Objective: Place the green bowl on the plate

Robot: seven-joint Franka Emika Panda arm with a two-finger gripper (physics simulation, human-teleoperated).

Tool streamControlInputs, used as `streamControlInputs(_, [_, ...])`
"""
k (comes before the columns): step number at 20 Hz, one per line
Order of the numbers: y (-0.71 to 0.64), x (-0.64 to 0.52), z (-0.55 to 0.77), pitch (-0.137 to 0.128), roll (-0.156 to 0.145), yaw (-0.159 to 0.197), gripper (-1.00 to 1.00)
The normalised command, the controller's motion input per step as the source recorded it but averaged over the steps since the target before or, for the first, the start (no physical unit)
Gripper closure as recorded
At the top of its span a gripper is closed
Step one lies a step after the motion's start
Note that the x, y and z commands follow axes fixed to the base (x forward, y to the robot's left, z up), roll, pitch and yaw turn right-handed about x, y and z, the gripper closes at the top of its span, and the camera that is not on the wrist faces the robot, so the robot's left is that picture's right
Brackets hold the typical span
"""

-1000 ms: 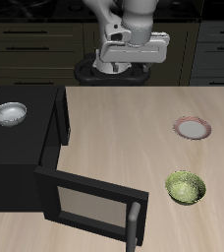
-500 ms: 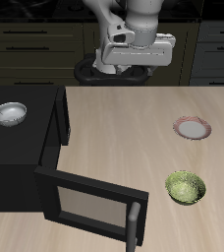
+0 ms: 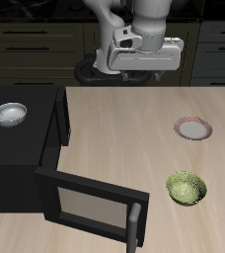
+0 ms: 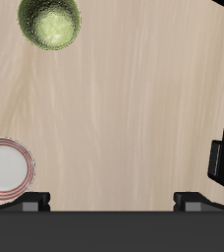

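The green bowl (image 3: 187, 188) (image 4: 49, 22) sits upright on the wooden table near its front edge, olive with a mottled yellow-green inside. The plate (image 3: 193, 128) (image 4: 6, 168), white with a pink-red rim, lies flat a little farther back, apart from the bowl. My gripper (image 3: 136, 69) (image 4: 112, 201) hangs high over the back of the table, well away from both. It is open, its fingertips (image 4: 35, 200) spread wide with nothing between them.
A black box-shaped appliance (image 3: 26, 148) stands on the table's other side, its door (image 3: 90, 203) swung open toward the front edge. A white-grey metallic bowl (image 3: 11, 114) rests on top of it. Dark cabinets (image 3: 26, 44) line the back.
The gripper has drifted sideways toward the side where the plate and bowl lie, staying high. The bowl, the plate and the appliance have not moved.
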Motion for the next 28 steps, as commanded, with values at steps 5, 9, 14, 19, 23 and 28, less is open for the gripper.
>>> streamControlInputs(5, [0.12, 0.25, 0.05, -0.011, 0.018, -0.004, -1.00])
streamControlInputs(9, [0.17, 0.36, 0.05, -0.002, 0.028, -0.017, -1.00])
streamControlInputs(14, [0.08, 0.19, 0.01, -0.012, 0.016, 0.000, -1.00])
streamControlInputs(19, [0.01, 0.21, 0.04, -0.013, 0.013, -0.008, -1.00])
streamControlInputs(23, [0.05, 0.30, 0.14, -0.063, 0.062, -0.063, -1.00])
streamControlInputs(28, [0.01, 0.18, 0.02, 0.005, -0.032, 0.006, -1.00])
